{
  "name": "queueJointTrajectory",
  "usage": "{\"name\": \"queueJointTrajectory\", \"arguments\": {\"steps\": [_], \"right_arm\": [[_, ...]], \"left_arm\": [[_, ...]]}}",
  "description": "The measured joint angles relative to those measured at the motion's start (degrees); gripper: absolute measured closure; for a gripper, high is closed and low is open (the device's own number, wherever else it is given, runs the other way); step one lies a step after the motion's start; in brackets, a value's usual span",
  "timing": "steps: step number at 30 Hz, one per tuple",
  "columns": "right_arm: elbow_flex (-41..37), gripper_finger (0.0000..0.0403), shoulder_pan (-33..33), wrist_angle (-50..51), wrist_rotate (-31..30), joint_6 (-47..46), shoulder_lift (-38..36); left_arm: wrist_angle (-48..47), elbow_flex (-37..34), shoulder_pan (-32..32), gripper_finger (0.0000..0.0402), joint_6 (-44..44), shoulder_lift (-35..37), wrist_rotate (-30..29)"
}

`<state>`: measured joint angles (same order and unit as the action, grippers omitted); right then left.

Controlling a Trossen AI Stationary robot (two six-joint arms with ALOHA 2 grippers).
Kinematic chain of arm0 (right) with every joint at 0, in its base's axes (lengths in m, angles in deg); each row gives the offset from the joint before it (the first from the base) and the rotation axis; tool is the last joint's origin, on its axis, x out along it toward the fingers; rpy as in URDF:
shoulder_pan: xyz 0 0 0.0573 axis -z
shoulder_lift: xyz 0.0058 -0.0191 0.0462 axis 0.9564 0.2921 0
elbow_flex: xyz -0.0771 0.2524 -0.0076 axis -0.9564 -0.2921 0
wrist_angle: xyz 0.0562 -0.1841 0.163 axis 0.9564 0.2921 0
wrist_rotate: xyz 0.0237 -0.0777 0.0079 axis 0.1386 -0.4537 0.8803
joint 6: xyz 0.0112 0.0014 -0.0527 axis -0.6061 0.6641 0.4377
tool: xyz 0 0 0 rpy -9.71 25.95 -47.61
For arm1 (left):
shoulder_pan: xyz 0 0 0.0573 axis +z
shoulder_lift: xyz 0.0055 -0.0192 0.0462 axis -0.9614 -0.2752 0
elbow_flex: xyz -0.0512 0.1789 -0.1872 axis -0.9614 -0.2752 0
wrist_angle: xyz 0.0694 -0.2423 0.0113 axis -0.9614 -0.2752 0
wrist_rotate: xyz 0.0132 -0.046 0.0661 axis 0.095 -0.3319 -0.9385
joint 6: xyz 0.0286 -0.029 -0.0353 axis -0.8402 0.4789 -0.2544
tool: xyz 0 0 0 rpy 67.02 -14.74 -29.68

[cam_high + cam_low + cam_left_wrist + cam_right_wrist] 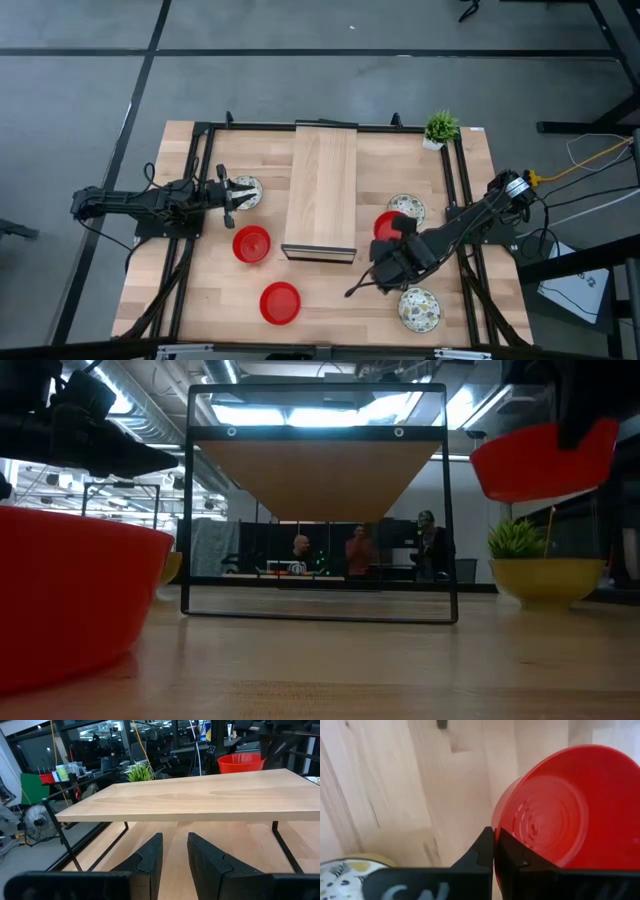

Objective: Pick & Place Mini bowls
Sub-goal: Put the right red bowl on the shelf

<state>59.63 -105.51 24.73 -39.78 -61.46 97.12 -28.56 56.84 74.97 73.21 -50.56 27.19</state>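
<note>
High view shows raised wooden shelf [321, 190] bare on top, so nothing placed yet by this judgement. Right gripper [392, 250] pinched tight on rim of red bowl [388, 226], lifted clear of table beside shelf. Left gripper [228, 194] part open, empty, over patterned bowl [246, 192]. Two red bowls [251, 244] [280, 303] nearer left gripper, two patterned bowls [407, 209] [419, 309] flanking right gripper, all unplaced.

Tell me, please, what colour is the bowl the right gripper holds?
Plain red bowl; clearest in the right wrist view.
</note>
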Motion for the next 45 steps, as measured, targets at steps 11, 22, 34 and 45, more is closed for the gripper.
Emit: {"name": "queueJointTrajectory", "arguments": {"steps": [11,22,34,45], "right_arm": [[5.2,0.0397,0.0,9.9,-6.0,0.4,0.0],[11.4,0.0397,1.1,10.4,-13.7,9.7,0.0],[15.0,0.0397,8.4,10.5,-15.0,19.1,0.0],[15.2,0.0397,15.8,10.5,-14.8,24.1,0.0]], "left_arm": [[0.0,0.0,0.0,0.0316,0.0,0.0,0.0],[0.0,0.0,0.0,0.0316,0.0,0.0,0.0],[0.0,0.0,0.0,0.0316,0.0,0.0,0.0],[0.0,0.0,0.0,0.0316,0.0,0.0,0.0]]}}
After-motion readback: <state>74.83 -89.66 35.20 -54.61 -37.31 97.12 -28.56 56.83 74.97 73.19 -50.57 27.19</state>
